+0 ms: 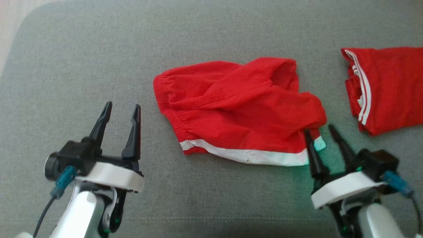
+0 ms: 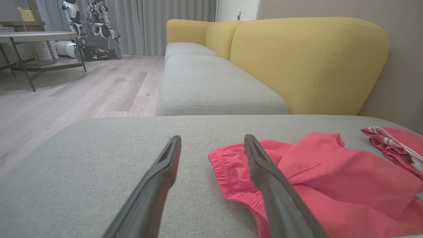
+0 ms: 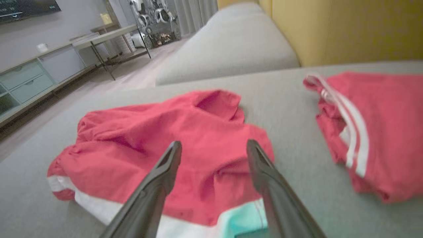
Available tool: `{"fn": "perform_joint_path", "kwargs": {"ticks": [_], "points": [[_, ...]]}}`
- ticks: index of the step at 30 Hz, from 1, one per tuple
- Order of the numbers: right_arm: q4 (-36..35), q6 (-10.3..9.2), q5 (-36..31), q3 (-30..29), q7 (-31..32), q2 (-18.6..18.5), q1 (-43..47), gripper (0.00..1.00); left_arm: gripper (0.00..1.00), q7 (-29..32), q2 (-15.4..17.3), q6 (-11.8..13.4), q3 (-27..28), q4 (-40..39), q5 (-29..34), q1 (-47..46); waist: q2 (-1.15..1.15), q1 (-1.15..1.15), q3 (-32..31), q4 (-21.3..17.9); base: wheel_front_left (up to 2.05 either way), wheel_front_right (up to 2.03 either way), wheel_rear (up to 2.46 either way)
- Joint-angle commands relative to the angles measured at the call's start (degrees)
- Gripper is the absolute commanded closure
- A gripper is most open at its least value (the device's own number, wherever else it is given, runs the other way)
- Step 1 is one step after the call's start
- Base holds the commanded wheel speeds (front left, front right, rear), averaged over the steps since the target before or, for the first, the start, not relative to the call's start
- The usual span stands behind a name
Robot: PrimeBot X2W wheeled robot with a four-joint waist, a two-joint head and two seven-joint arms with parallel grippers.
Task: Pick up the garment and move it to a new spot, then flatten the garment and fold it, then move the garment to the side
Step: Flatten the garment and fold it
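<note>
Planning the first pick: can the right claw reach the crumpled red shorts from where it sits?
Probably yes: the right claw is open, its tips at the white-banded corner of the red shorts, with nothing between them.

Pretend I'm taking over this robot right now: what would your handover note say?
Left gripper: open, empty, over the grey cushion, left of the red shorts.
Right gripper: open, fingertips at the shorts' near right corner, gripping nothing.
Shorts: rumpled mid-cushion, neither flattened nor folded; a striped red garment lies apart on their right.
Left to do: grasp, flatten, fold, move aside. Whether the first relocation happened, cannot tell.
</note>
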Motion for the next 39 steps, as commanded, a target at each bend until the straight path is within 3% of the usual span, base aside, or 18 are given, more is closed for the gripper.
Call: {"fn": "perform_joint_path", "kwargs": {"ticks": [1,10,28,33,39], "points": [[-2.5,-0.04,-0.6,0.8,-0.7,-0.1,-2.1,0.0,0.0,-0.1,1.6,0.3,2.6,-1.9,-0.6,-0.7,0.0,0.0,-0.5,0.0,0.0,0.0,0.0],[-8.9,-0.04,-4.5,-3.8,1.8,-1.3,-3.6,0.0,0.0,0.8,2.5,1.7,2.5,-3.8,-0.7,2.7,0.0,0.0,-4.0,0.2,0.0,0.0,0.0],[-11.0,-0.04,-4.2,-5.3,3.5,-0.9,-0.6,0.0,0.0,2.6,3.3,2.6,1.4,-6.0,-1.0,5.3,0.0,0.0,-5.4,0.0,0.0,0.0,0.0],[-10.9,-0.04,-4.1,-5.0,3.6,-0.7,-0.9,0.0,0.0,3.4,2.9,0.7,-0.3,-5.5,-1.5,3.0,0.0,0.0,-4.9,-0.4,0.0,0.0,0.0],[-10.6,-0.04,-3.9,-4.0,3.6,-0.6,-1.4,0.0,0.0,7.1,0.0,-4.0,-5.1,-0.7,-3.7,-1.1,0.0,0.0,-3.5,-1.9,0.0,0.0,0.0]]}}
